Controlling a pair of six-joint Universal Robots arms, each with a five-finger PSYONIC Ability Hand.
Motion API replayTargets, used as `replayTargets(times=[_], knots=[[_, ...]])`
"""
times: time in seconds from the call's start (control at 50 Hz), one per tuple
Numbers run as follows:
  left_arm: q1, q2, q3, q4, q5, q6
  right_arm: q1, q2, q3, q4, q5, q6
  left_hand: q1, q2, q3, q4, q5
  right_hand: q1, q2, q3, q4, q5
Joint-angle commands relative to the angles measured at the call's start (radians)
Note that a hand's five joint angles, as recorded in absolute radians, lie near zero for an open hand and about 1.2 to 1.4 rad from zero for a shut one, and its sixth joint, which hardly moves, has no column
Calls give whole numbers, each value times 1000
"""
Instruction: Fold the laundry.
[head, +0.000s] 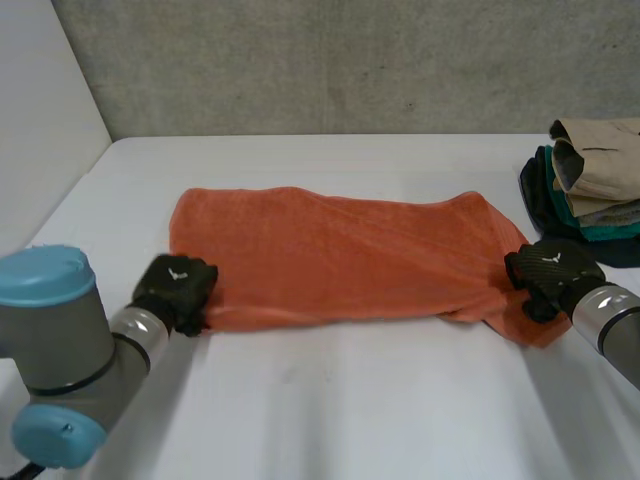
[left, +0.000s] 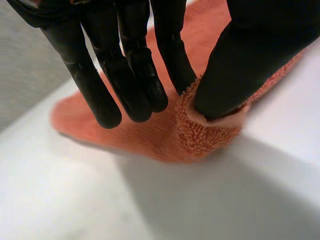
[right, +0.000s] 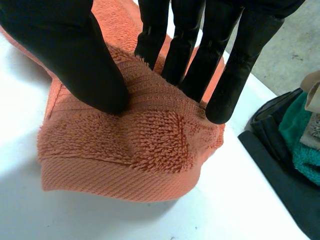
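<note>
Left hand (head: 175, 285): fingers (left: 172, 60) and thumb pinch a tuft of the orange towel (head: 340, 260) at its near left corner.
Right hand (head: 552, 272): thumb and fingers (right: 185, 55) squeeze a raised ridge of towel at its near right corner.
Towel: lies lengthwise across the middle of the tabletop (head: 350, 400); corners gripped, the next fold apparently not yet made.
Pile of clothes (head: 590, 180): far right edge of the tabletop; folded.

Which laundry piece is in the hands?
The orange towel, spread flat mid-table: the left hand pinches one near corner, the right hand the other. The folded pile beside it lies untouched.
</note>
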Motion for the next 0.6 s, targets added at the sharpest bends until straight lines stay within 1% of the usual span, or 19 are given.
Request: replayTargets(times=[0.02,0.04,0.06,0.1,0.12,0.18,0.2,0.26,0.28,0.32,0.34,0.36,0.42,0.44,0.48,0.5,0.52,0.56,0.6], knots=[[-19,215,23,15,-126,-10,2,-83,-25,79,0,-17,239,201,207,200,256,404,213,226,207,239],[-20,240,23,12,-124,-8,2,-100,-30,107,-2,-21,239,201,207,200,256,404,213,226,207,239],[-23,283,24,1,-124,-2,2,-132,-46,174,-3,-33,239,201,207,200,256,404,213,226,207,239],[-23,309,21,-5,-124,3,3,-158,-71,251,-5,-57,239,201,207,200,256,404,213,226,207,239],[-25,326,17,-11,-124,7,2,-187,-94,333,-8,-88,239,201,207,200,256,404,213,226,207,239],[-28,383,10,-68,-115,29,0,-235,-128,459,-8,-152,239,201,207,200,256,404,213,226,207,239],[-29,395,12,-108,-109,51,-3,-256,-146,531,-6,-200,239,201,207,200,256,404,213,226,207,239],[-29,397,7,-190,-87,119,3,-264,-175,633,-2,-290,239,201,207,200,256,404,213,226,207,239],[-31,392,6,-197,-83,131,8,-261,-183,648,0,-310,239,201,207,200,256,404,213,226,207,239],[-29,349,15,-188,-77,171,11,-226,-210,653,1,-326,239,201,207,200,256,404,213,226,207,239],[-31,328,18,-180,-77,182,12,-171,-238,644,1,-315,239,201,207,200,256,404,213,226,207,239],[-29,264,33,-154,-77,206,14,-131,-258,638,1,-306,239,201,207,200,256,404,213,226,207,239],[-28,133,114,-71,-80,271,69,4,-374,580,12,-225,239,201,207,200,256,404,213,226,207,239],[-26,67,172,-26,-80,303,84,27,-404,561,15,-206,239,201,207,200,256,404,213,226,207,239],[-31,23,228,15,-80,331,112,67,-468,520,29,-171,239,201,207,200,256,404,213,226,207,239],[-34,1,266,39,-80,346,133,96,-540,485,50,-142,239,201,207,200,256,404,213,226,207,239],[-43,-34,353,85,-81,375,143,110,-578,467,64,-128,239,201,207,200,256,404,213,226,207,239],[-52,-57,449,133,-81,400,158,129,-654,429,92,-100,239,201,207,200,256,404,213,226,207,239],[-61,-73,587,209,-81,415,175,144,-769,362,132,-58,239,201,207,200,256,404,213,226,207,239]])
